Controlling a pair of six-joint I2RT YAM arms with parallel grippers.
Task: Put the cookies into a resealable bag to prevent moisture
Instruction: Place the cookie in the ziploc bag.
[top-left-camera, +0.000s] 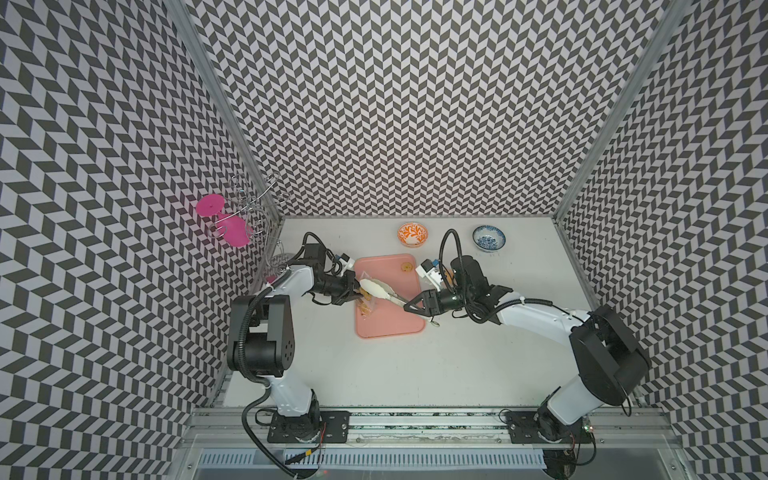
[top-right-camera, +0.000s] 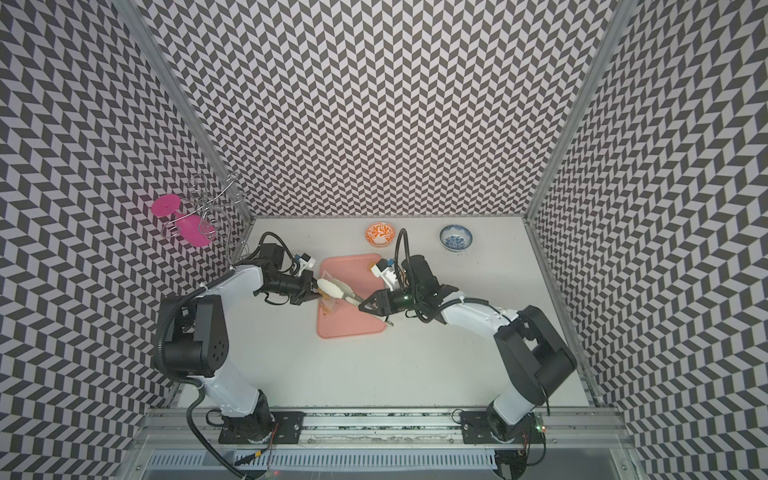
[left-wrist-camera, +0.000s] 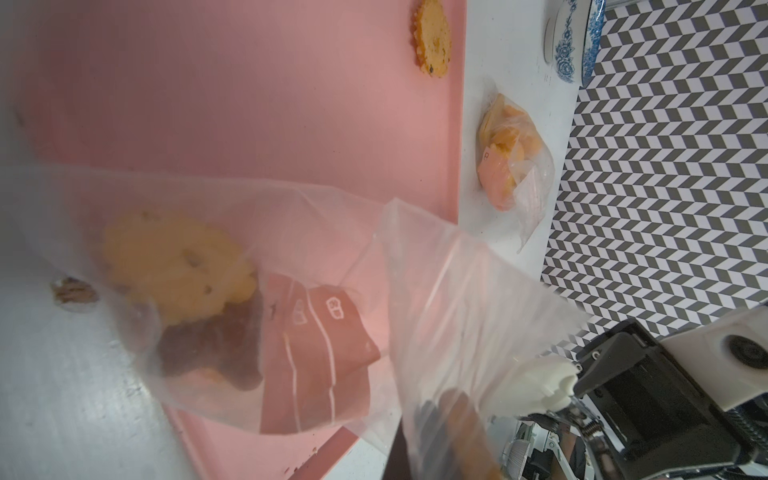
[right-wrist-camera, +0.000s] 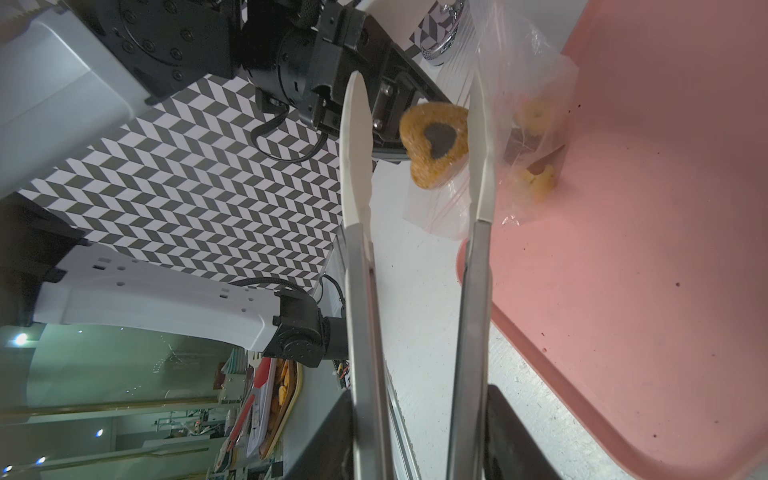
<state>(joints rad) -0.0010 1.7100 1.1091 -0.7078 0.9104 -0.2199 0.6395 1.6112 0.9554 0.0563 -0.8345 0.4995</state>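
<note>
A clear resealable bag (left-wrist-camera: 316, 232) hangs over the pink tray (top-left-camera: 390, 320), and my left gripper (top-left-camera: 355, 291) is shut on its edge. Inside lie several cookies (left-wrist-camera: 174, 257), yellow ones and a brown one. My right gripper (right-wrist-camera: 419, 436) is shut on the metal handles of white-tipped tongs (right-wrist-camera: 357, 166), whose arms stand apart at the bag's mouth (top-left-camera: 380, 289). Between the tips is a golden heart-shaped cookie (right-wrist-camera: 436, 143) with a dark centre, touching only one arm. A round cookie (top-left-camera: 406, 267) lies on the tray's far end.
A second small bag (left-wrist-camera: 511, 153) holding orange biscuits lies on the white table beside the tray. An orange bowl (top-left-camera: 412, 234) and a blue bowl (top-left-camera: 488, 238) stand at the back. A wire rack with pink glasses (top-left-camera: 226, 224) is at the far left.
</note>
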